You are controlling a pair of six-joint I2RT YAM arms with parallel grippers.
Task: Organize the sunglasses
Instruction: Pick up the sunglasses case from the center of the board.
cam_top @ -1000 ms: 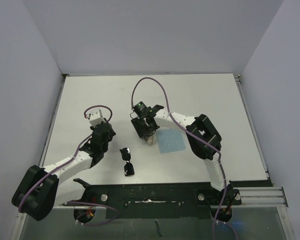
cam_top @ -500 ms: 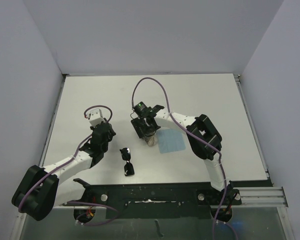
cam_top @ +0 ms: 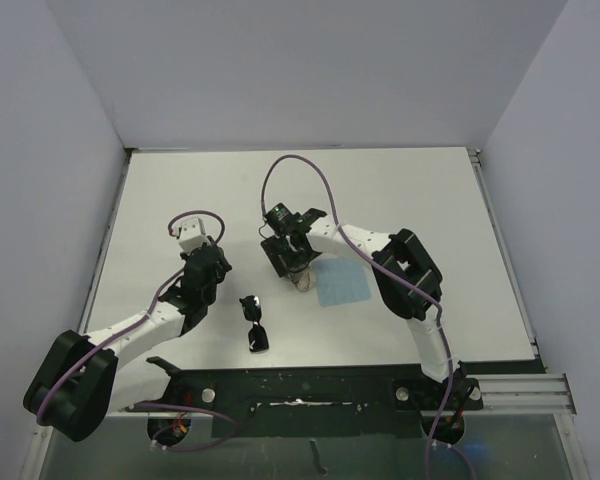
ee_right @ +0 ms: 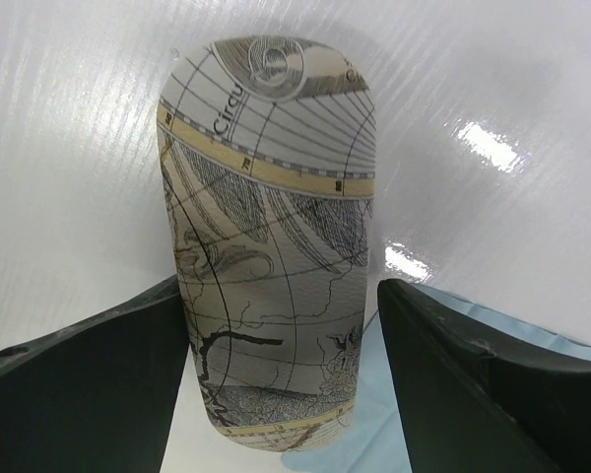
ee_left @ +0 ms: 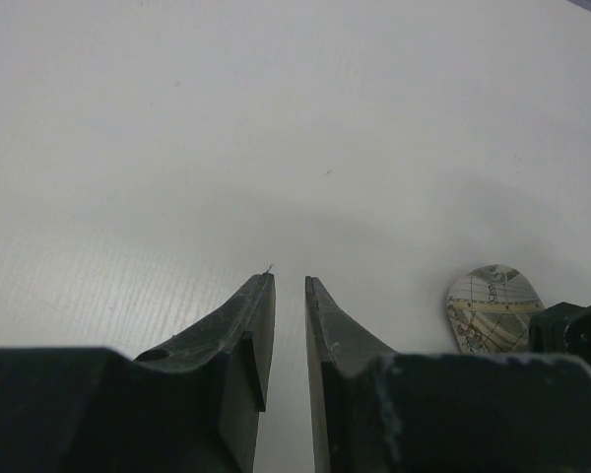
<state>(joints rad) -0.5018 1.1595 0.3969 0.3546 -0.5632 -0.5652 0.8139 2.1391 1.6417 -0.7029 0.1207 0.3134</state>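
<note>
My right gripper (ee_right: 281,296) straddles, fingers wide, the oval beige map-print case (ee_right: 266,197), lettered "Cir…". My left gripper (ee_left: 290,281) sits almost closed, empty. The black-framed sunglasses (cam_top: 255,322) lie apart.

1 map-printed oval case (ee_right: 271,246) (beige-grey) touches a light blue cloth (cam_top: 342,284).

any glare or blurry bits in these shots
Right wrist: two bright glare patches on the table, right of the sharply focused case. Left wrist: the left gripper has fingers that look dark and soft. Top external: even light, no glare.
</note>
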